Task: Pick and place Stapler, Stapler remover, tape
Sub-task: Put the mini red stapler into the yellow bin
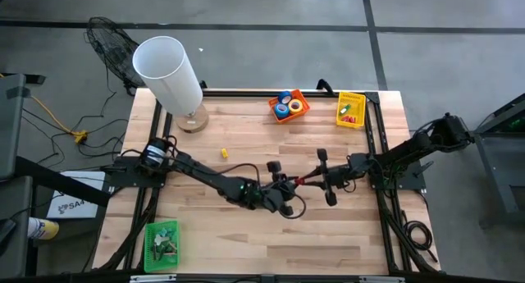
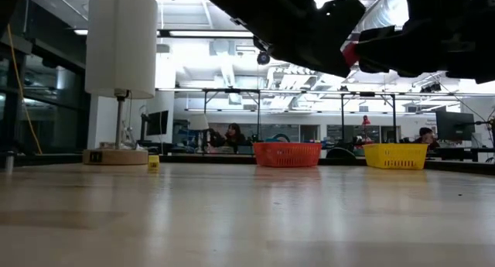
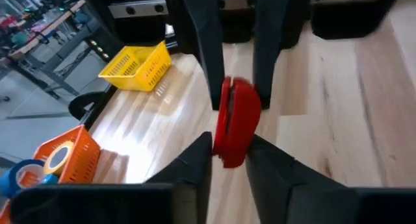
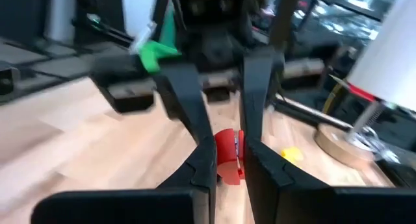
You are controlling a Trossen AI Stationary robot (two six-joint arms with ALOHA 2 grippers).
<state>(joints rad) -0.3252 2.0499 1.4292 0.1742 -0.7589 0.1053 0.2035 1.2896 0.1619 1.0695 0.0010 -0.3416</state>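
A small red stapler (image 1: 305,181) remover hangs above the middle of the table, between both grippers. My left gripper (image 1: 297,184) reaches it from the table's left and my right gripper (image 1: 314,180) from the right, so the fingertips meet nose to nose. Only the right one is shut on it. The left wrist view shows the stapler (image 3: 235,123) remover edge-on. The right wrist view shows its other end (image 4: 227,156). Blue and yellow tape rolls (image 1: 289,107) lie in an orange basket (image 1: 300,96) at the far edge. The stapler I cannot pick out. My left gripper is letting go of the stapler remover's left end (image 3: 227,152), coming roughly level from the table's left. The stapler remover is lifted clear of the table. My right gripper pinches the stapler remover's right end (image 4: 226,164) between its two fingertips, coming level from the table's right. Its fingers (image 3: 266,55) stand either side of that end.
A white lamp (image 1: 168,70) stands on a round wooden base at the far left. A small yellow piece (image 1: 223,152) lies near it. A yellow basket (image 1: 350,109) with small red and green items sits far right. A green basket (image 1: 162,244) sits near left.
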